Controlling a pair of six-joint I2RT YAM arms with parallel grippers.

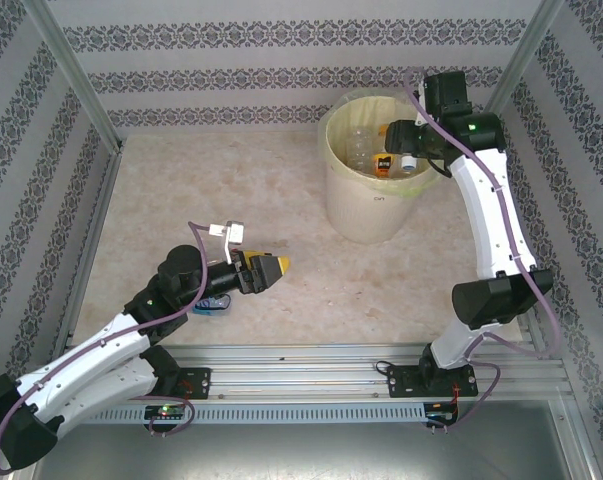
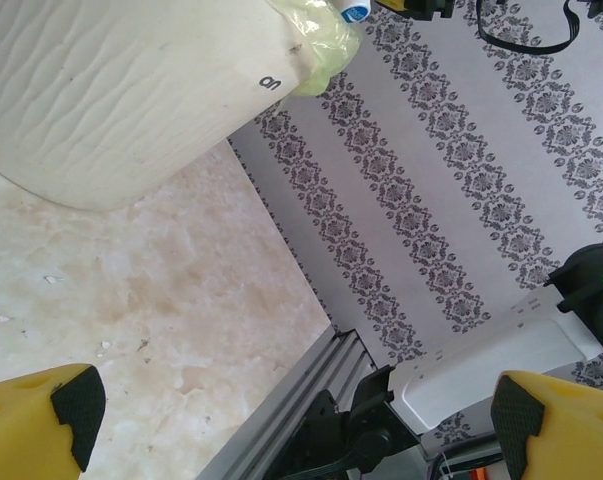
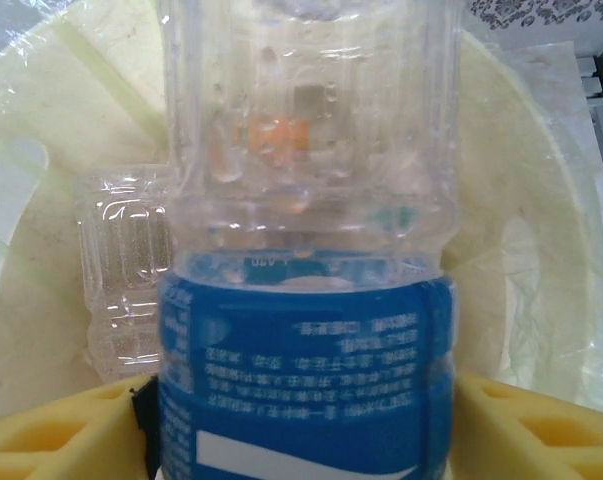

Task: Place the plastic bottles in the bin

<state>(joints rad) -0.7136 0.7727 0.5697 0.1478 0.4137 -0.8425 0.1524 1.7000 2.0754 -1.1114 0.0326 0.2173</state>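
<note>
Over the bin [image 1: 366, 205], a cream bucket with a pale yellow liner, my right gripper [image 1: 406, 160] holds a clear plastic bottle with a blue label [image 3: 301, 380]. Its yellow fingers [image 3: 521, 420] are on both sides of the bottle, right gripper [image 3: 301, 410] opening around it. Inside the bin lie other bottles: a clear one [image 3: 121, 270] and an orange-labelled one [image 1: 383, 163]. My left gripper [image 1: 266, 270] hovers well above the table's middle left, open with nothing between its fingers [image 2: 76, 400]. A blue-labelled bottle [image 1: 213, 303] lies partly hidden under the left arm.
The bin's wall [image 2: 131, 90] shows ahead of the left gripper [image 2: 291, 410]. Patterned walls enclose the table on three sides. A metal rail [image 1: 311, 355] runs along the near edge by the arm bases.
</note>
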